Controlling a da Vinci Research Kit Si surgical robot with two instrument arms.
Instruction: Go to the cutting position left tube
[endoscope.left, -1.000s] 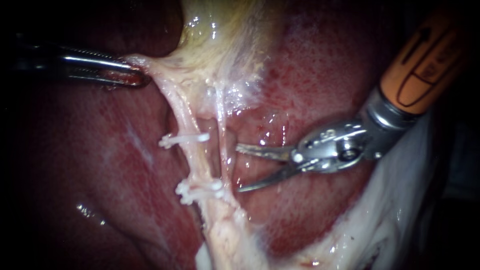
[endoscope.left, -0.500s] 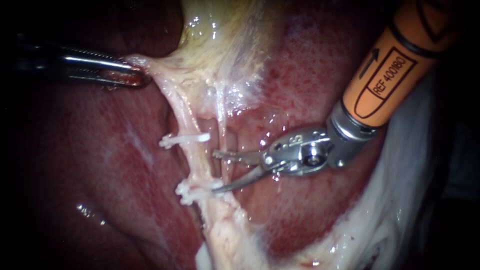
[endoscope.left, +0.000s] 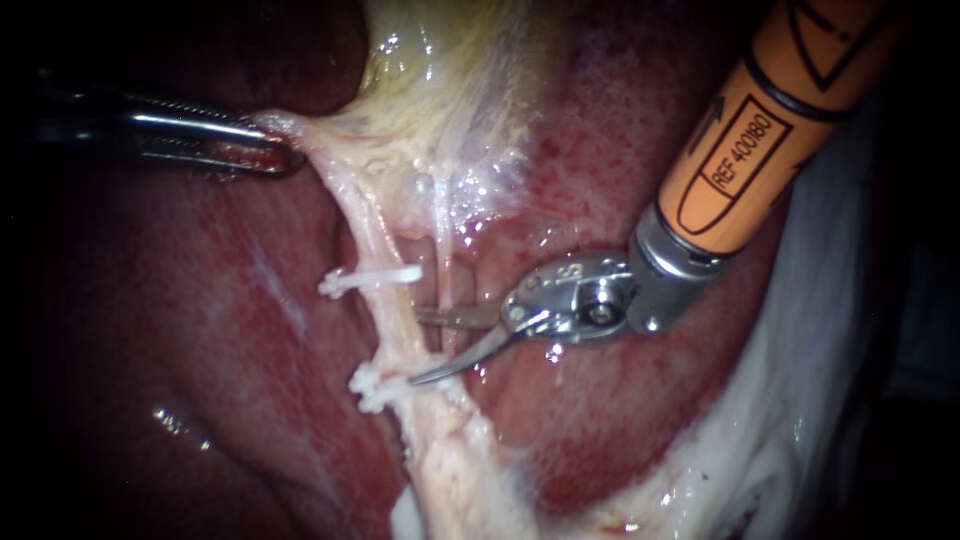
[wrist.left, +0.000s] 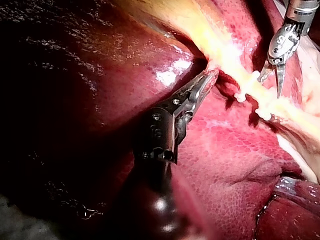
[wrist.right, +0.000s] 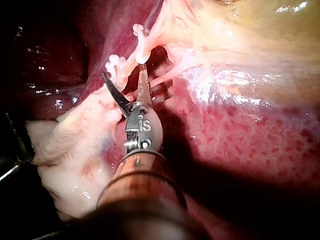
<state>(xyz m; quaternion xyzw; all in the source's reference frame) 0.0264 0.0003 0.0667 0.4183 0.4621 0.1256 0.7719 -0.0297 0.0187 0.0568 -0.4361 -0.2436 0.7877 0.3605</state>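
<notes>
The left tube (endoscope.left: 385, 250) runs pale down the middle and carries an upper white clip (endoscope.left: 366, 278) and a lower cluster of clips (endoscope.left: 378, 384). A thinner right tube (endoscope.left: 444, 262) lies beside it. My right instrument (endoscope.left: 414, 348) has its curved blades open, reaching across the right tube to the left tube between the clips. The right wrist view shows those blades (wrist.right: 125, 75) spread just short of the clips (wrist.right: 117, 63). My left instrument (endoscope.left: 268, 152) is shut on pale tissue beside the gallbladder (endoscope.left: 445, 80) and holds it taut; its jaws (wrist.left: 202, 85) show the same grip.
Dark red liver (endoscope.left: 200, 330) lies on both sides of the tubes. White fatty tissue (endoscope.left: 450, 470) continues below the lower clips and along the lower right. The orange shaft (endoscope.left: 740, 140) of my right instrument crosses the upper right.
My right instrument has advanced leftward with its blades open, from right of the thin tube to across it, its tips now at the left tube between the clips. The left instrument has held still.
</notes>
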